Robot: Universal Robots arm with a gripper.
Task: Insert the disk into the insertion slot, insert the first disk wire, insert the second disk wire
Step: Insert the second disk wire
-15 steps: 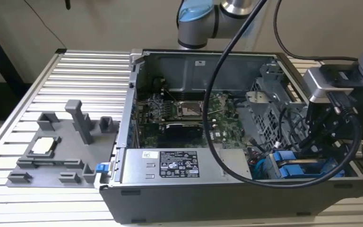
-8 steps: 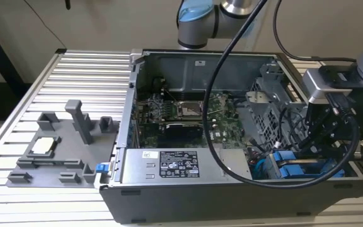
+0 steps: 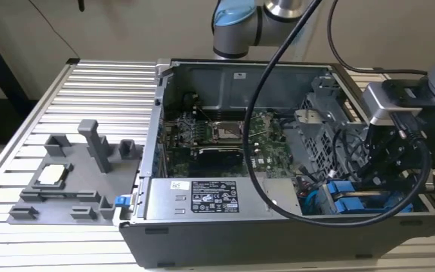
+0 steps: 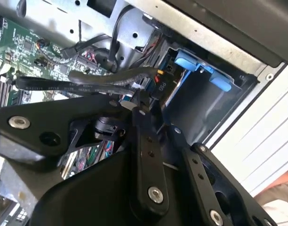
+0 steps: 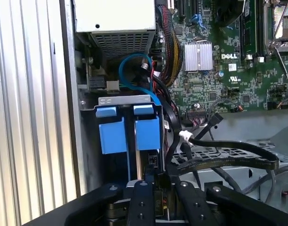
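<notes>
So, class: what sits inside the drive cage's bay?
Two blue carrier frames stand side by side in the insertion slot. The drives themselves are hidden behind the frames.

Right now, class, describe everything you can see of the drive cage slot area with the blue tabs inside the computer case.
The insertion slot is a grey metal bay in the open case's corner beside the power-supply box. In the first wrist view two bright blue plastic tabs stand side by side at its mouth under a silver bracket, with a blue cable looped above. Black cables run alongside it. The gripper is close to its edge, at a dark connector. In the exterior view the blue tabs sit low at the exterior view's right.
</notes>
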